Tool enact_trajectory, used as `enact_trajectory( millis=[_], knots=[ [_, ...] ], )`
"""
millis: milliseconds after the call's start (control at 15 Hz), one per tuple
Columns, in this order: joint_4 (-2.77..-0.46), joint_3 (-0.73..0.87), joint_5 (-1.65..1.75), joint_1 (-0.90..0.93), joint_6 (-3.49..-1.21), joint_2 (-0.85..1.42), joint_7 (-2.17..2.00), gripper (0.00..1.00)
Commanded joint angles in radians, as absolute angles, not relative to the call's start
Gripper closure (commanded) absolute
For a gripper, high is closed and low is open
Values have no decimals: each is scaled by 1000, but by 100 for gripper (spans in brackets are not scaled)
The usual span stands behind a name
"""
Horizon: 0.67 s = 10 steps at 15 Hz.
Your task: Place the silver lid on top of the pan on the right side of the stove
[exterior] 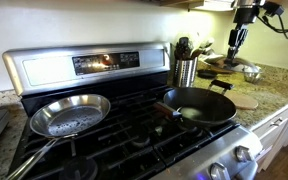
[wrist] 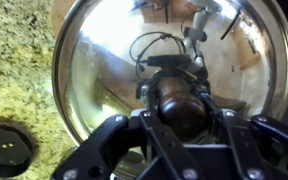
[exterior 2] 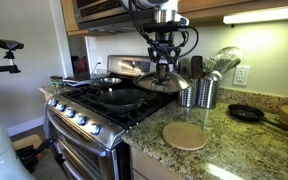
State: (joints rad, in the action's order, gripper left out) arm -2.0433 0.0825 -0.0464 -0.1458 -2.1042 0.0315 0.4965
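Observation:
The silver lid (wrist: 104,70) fills the wrist view, and its dark round knob (wrist: 179,108) sits between my fingers. My gripper (wrist: 179,120) is shut on the knob. In an exterior view the gripper (exterior 2: 164,66) holds the lid (exterior 2: 156,84) in the air, slightly tilted, by the stove's counter-side edge. The black pan (exterior: 197,105) sits on the right-hand grates of the stove (exterior: 104,62), uncovered, and shows in both exterior views (exterior 2: 124,97). My gripper (exterior: 234,40) is beyond the pan, over the counter.
A shiny steel frying pan (exterior: 69,114) sits on the left grates. A metal utensil holder (exterior 2: 206,93), a tan wooden disc (exterior 2: 186,135), a small black pan (exterior 2: 246,113) and a small metal bowl (exterior: 251,72) stand on the granite counter (wrist: 14,70).

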Motion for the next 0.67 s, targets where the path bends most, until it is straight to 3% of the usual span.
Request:
enact_trajectory(
  millis=[0,600],
  knots=[
    [-2100,58,-36,-102,-2119,-16,562,80],
    [-2157,2,-69,-46,-2194,4,735,80]
  ],
)
